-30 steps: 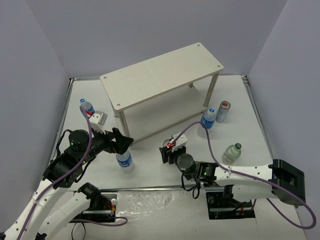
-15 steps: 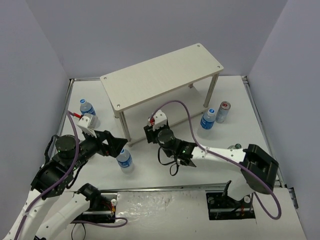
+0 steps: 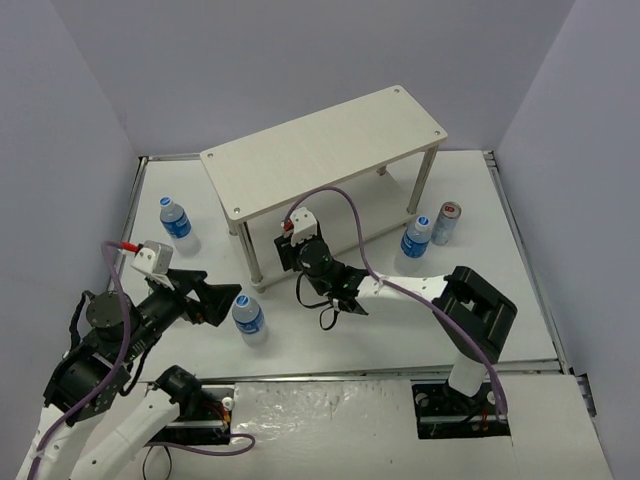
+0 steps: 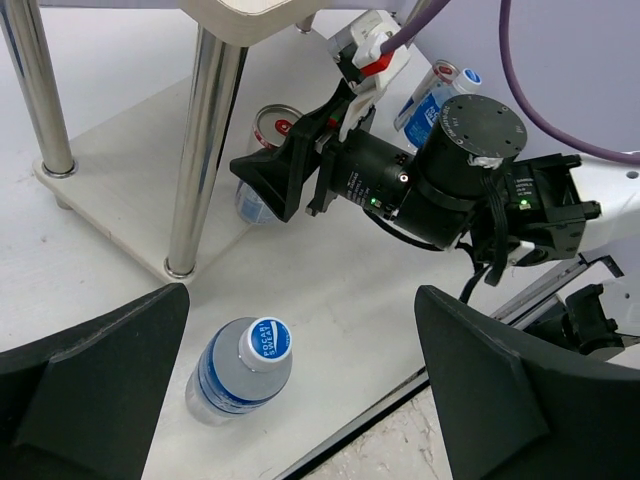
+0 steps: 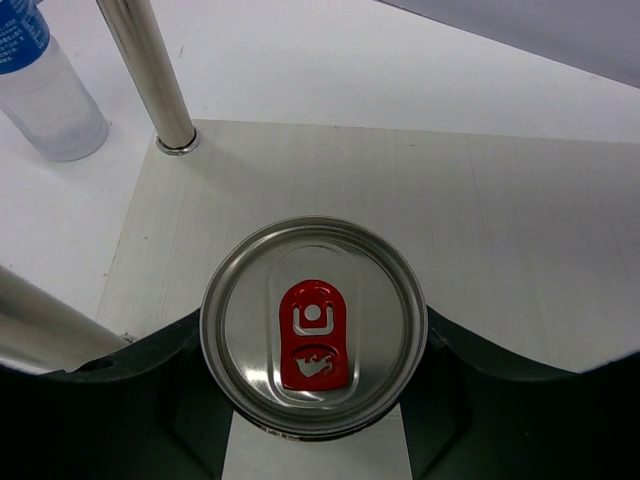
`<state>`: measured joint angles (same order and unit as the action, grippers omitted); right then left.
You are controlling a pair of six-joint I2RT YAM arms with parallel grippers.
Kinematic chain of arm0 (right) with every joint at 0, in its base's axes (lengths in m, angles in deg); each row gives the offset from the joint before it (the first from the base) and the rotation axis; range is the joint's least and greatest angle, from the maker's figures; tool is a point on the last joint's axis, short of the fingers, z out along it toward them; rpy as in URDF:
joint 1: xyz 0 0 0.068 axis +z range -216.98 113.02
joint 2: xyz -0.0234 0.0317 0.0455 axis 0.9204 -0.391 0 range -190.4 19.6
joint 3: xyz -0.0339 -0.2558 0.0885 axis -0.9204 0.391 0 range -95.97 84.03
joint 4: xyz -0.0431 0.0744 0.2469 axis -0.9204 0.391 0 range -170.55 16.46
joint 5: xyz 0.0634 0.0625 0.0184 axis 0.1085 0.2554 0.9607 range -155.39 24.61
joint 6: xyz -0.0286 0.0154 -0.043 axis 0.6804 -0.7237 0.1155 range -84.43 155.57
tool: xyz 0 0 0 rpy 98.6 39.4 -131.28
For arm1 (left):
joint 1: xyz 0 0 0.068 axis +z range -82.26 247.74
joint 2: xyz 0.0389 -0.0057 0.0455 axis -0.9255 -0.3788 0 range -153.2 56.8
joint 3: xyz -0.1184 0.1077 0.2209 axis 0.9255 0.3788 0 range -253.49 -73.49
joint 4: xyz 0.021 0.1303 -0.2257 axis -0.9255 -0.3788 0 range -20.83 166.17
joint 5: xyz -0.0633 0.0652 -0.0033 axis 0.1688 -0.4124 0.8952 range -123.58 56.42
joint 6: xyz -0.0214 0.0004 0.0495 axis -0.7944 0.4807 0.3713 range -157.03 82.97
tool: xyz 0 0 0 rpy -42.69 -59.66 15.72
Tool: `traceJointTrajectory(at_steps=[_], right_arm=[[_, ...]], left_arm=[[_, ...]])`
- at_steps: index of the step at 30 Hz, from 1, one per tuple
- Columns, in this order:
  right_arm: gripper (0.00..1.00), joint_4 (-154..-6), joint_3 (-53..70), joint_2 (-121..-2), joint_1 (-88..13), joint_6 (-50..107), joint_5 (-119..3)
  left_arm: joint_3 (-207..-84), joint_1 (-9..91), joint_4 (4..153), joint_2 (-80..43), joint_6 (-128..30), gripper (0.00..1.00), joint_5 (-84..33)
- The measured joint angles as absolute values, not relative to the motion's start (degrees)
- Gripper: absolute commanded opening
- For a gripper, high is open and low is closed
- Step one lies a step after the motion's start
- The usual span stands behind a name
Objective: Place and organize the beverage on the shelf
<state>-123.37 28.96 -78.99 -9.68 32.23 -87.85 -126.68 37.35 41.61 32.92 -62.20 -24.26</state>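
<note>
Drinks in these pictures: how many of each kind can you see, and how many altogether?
Blue-labelled bottles: 3
Red-topped cans: 2, one of them held in the right gripper
Total in view: 5

Blue-topped cap point(image 4: 267, 339) of the bottle point(image 4: 232, 378) near the table's front edge read "POCARI SWEAT" in white letters. The red tab point(image 5: 312, 340) on the can point(image 5: 240, 300) bore stamped symbols only, no letters. A second bottle point(image 5: 30, 70) off the shelf board's corner had white label print, unreadable.
</note>
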Motion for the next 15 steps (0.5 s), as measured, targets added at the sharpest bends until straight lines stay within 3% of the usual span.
traceJointTrajectory(at_steps=[9, 15], right_arm=[[0.24, -125.1, 27.2, -81.2, -10.7, 31.8, -85.9], [0.38, -125.8, 27.1, -81.5, -11.3, 30.9, -84.5]], left_arm=[[-127.3, 37.3, 40.1, 34.5, -62.6, 0.94, -24.3], [-127.4, 37.3, 39.1, 34.6, -62.6, 0.94, -24.7]])
